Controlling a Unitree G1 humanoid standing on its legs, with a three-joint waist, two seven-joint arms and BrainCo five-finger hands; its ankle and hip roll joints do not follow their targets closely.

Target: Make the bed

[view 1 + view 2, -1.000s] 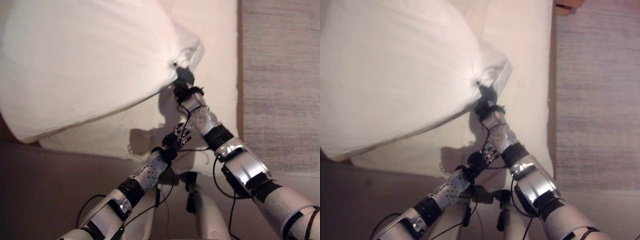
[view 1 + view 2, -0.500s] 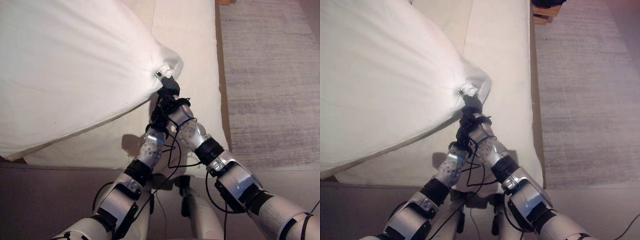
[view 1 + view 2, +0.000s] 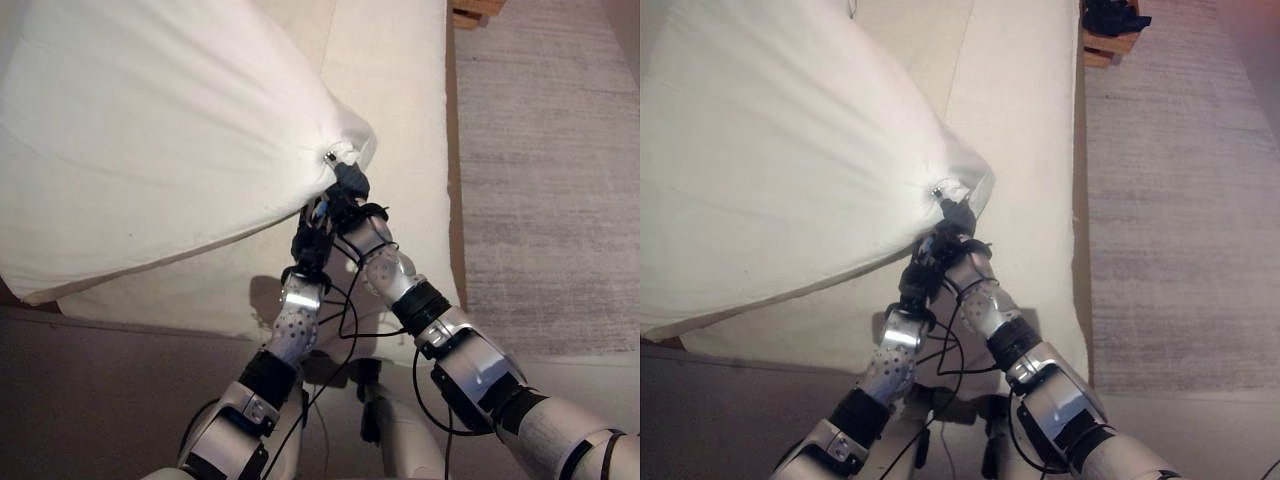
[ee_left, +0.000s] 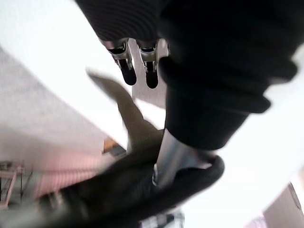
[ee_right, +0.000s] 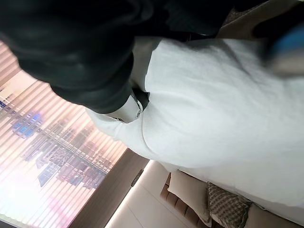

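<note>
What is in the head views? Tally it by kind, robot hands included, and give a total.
White puffy duvet: 1
Cream bed mattress: 1
Grey woven rug: 1
Wooden crate: 1
Robot hands: 2, left hand and right hand
Total: 6

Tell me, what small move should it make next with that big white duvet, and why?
Probably bring the left robot hand up to take a second grip. The right robot hand alone pinches the white duvet by one bunched corner, so the duvet hangs lifted over the bed. The left robot hand sits just below that corner, fingers apparently not on the cloth.
</note>
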